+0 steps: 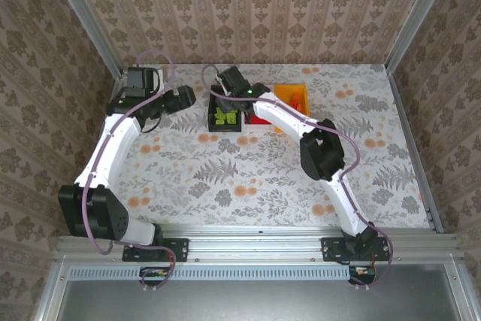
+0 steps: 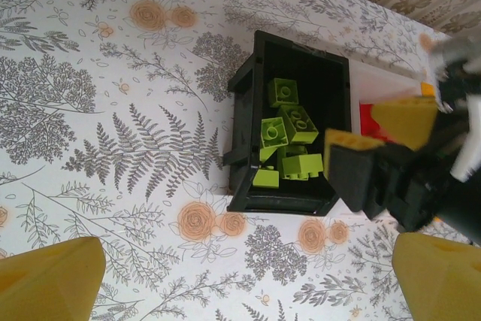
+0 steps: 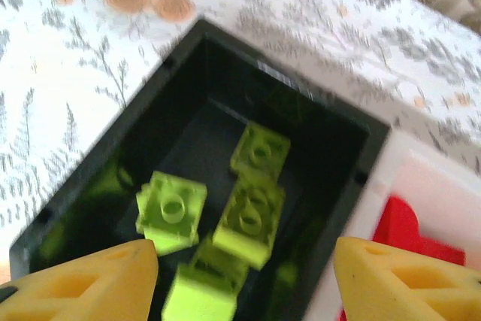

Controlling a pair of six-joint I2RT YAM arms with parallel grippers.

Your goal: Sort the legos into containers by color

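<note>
**Right gripper (image 3: pixel 244 280) spread open above the black bin (image 2: pixel 242 148) of yellow-green legos (image 2: pixel 289 137)**

Upper middle of the top view: the black bin, white bin (image 1: pixel 252 127) and orange bin (image 1: pixel 289 94) stand in a row on the worktop (image 1: pixel 225 178). Red legos (image 3: pixel 402 223) lie in the white one. The left gripper (image 2: pixel 244 283), fingers wide apart and empty, hangs left of the black bin.
</note>
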